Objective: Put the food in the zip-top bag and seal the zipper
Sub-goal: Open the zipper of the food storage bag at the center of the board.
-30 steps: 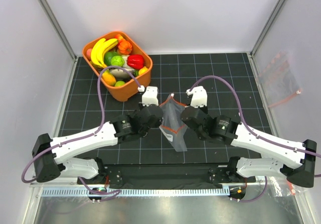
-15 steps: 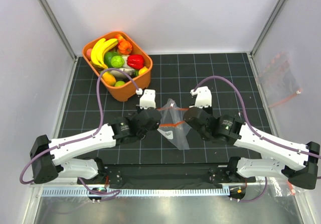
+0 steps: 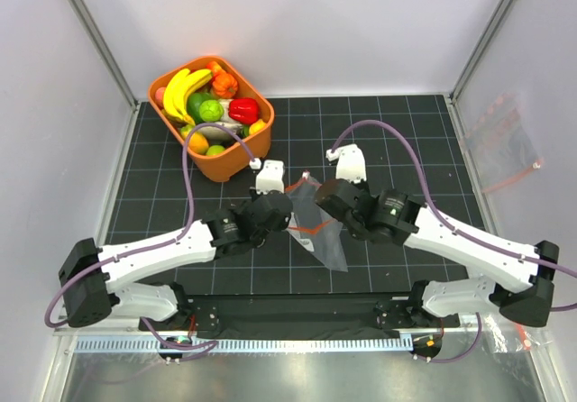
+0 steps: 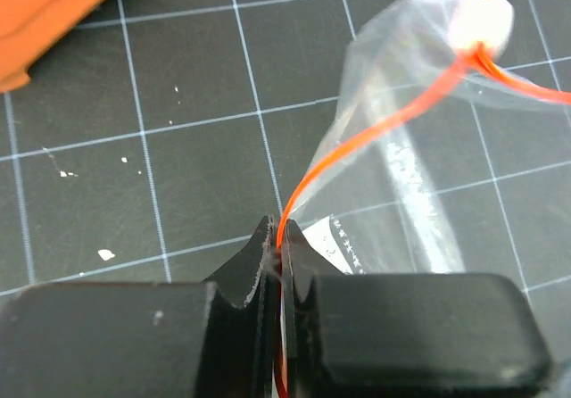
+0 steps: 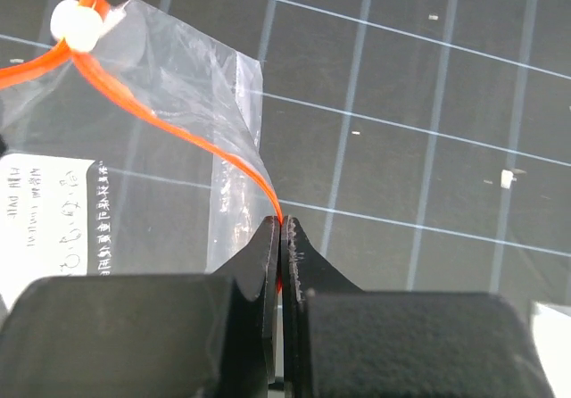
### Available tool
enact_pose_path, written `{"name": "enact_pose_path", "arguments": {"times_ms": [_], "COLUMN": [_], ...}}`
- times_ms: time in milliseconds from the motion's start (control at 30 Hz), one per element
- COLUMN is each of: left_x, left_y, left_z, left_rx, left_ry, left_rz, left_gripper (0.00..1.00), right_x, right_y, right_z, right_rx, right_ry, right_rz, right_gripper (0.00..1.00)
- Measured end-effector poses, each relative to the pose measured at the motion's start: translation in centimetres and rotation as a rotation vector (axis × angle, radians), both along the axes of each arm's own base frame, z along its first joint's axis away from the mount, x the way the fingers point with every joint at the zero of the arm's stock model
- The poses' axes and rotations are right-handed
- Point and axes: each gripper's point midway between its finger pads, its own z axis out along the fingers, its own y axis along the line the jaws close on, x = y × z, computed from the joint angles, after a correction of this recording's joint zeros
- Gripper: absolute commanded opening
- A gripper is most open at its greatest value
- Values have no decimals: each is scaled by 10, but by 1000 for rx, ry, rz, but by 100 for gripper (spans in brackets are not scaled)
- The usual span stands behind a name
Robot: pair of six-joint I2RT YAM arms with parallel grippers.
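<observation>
**Top external view**
- Orange tub [image 3: 230,163]: at 11 o'clock on the table [image 3: 406,132]. It holds all the food [image 3: 209,109], including bananas, a red pepper and lime-green and orange pieces. None is in the bag yet.
- Zip-top bag [image 3: 329,244]: at table centre, crumpled. Its mouth is toward 12 o'clock and its body trails toward 6. The zipper [image 3: 311,229] shows as a red line across it.
- Left gripper [image 3: 290,220]: at the bag's 9 o'clock.
- Right gripper [image 3: 348,198]: at the bag's 1 o'clock. The wrists hide both sets of fingers here.
- Spare pouch [image 3: 505,136]: at 3 o'clock, beyond the side panel and well apart.

**Left wrist view**
- Left gripper [image 4: 281,242]: jaws pressed together, pinching the zipper [image 4: 384,123].
- Zipper: arcs from the pinch up to the white tab [image 4: 482,19] at 1 o'clock.
- Bag film [image 4: 401,184]: hangs slack beside the strip.
- Tub corner [image 4: 53,5]: at 11 o'clock.

**Right wrist view**
- Right gripper [image 5: 281,228]: jaws likewise clamped on the zipper [image 5: 178,125].
- Zipper: climbs to the white tab [image 5: 76,21] at 10 o'clock.
- Label [image 5: 49,215]: printed, at 9 o'clock on the bag [image 5: 178,211].

**Assessment**
- Both pinches sit on the stiff strip rather than the slippery film, probably for a firmer hold.
- With one grip on each side, the aim is probably to part the mouth for loading.
- Whether the grippers hold opposite lips cannot be told.
</observation>
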Motion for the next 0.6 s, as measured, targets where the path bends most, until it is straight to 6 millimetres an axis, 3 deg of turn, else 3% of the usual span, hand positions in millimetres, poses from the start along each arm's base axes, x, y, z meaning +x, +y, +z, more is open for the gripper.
{"name": "enact_pose_path", "arguments": {"times_ms": [200,433,600], "left_x": [14,18,19], "left_y": [2,-31,-55], "left_z": [-31,-67,-95], "left_rx": [-4,-33,-69], "left_ry": [64,130,182], "left_rz": [17,-25,-56], "left_gripper": [7,5,18], "right_x": [6,11,13], "right_y": [-20,-27,-25], "right_z": [-1,12,11], "right_rx": [-104,-97,-115], "right_ry": [7,-26,-28], "right_rz": [-97,-137,-124], "right_gripper": [1,1,1]}}
